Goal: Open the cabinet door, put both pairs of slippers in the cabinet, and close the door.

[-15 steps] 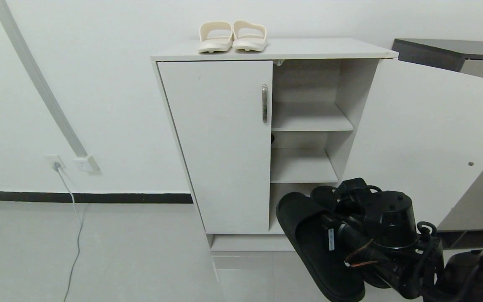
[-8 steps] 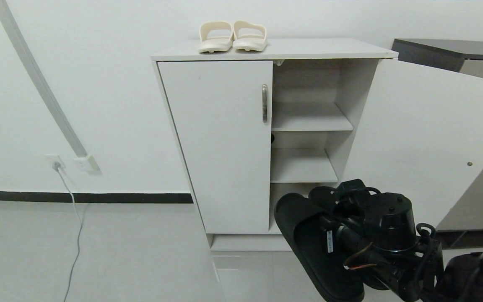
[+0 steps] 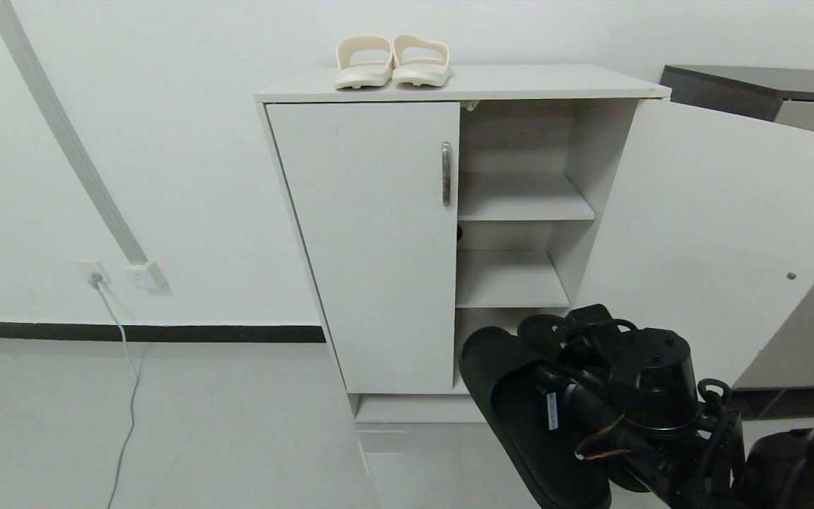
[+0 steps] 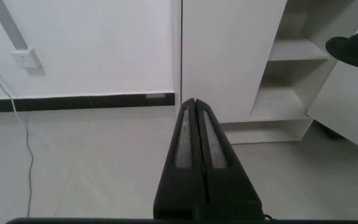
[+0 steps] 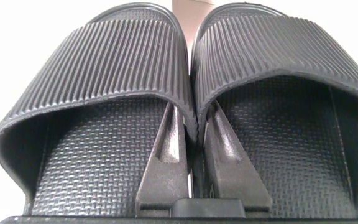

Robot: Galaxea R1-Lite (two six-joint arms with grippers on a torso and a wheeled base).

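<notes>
my right gripper (image 5: 193,118) was clamped on the black slippers (image 3: 516,403), their length pointing at the open cabinet (image 3: 364,247) just ahead, low; my left gripper (image 4: 194,109), fingers together, was farther off

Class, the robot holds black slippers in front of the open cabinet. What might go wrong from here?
1. The right gripper pinches the black slippers only by their adjoining sides, so one might slide out.
2. The slippers hang tilted at the lowest compartment, and a tip may catch the shelf above it.
3. The arm is close to the open door and could knock it.
</notes>
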